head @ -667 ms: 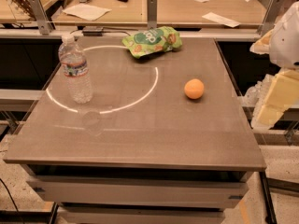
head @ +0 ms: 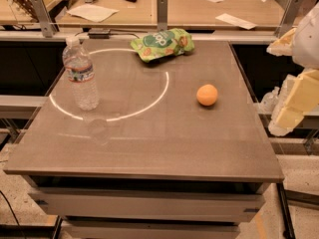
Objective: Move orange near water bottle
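The orange (head: pixel 207 94) is a small round fruit lying on the right half of the grey table (head: pixel 149 148). The water bottle (head: pixel 80 73) is clear and ribbed, with a white cap and a pale label. It stands upright on the table's left side, on a white ring of light. Orange and bottle are well apart, with bare tabletop between them. My gripper (head: pixel 288 114) shows as cream-coloured arm parts at the right edge of the camera view, beyond the table's right edge. It is right of the orange and is not touching it.
A green snack bag (head: pixel 162 44) with orange print lies at the table's back middle. Behind the table runs a wooden counter (head: pixel 184 11) with papers and metal posts. Dark gaps flank the table left and right.
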You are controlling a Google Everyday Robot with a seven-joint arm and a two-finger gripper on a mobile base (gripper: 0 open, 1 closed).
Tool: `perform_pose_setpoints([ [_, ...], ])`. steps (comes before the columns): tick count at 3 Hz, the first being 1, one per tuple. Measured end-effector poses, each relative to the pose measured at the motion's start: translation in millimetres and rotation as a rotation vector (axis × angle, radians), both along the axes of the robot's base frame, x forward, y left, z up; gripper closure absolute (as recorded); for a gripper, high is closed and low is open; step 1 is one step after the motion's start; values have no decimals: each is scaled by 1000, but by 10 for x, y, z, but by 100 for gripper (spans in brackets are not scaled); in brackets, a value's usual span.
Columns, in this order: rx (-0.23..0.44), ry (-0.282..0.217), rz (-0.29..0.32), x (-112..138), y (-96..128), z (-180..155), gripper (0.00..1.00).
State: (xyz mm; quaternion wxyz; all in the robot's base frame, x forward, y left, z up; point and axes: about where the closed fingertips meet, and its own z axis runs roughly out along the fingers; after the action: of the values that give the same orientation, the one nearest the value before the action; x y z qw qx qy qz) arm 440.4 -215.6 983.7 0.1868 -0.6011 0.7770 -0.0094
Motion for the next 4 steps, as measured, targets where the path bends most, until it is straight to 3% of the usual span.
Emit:
perform_pose_setpoints([
  [1, 185, -6, 11, 74, -19, -72, 0],
  [2, 324, -1, 49, 121, 121, -171, 0],
  [3, 361, -3, 24, 162, 283, -329, 0],
  [4, 407, 57, -75, 463, 257, -946, 0],
])
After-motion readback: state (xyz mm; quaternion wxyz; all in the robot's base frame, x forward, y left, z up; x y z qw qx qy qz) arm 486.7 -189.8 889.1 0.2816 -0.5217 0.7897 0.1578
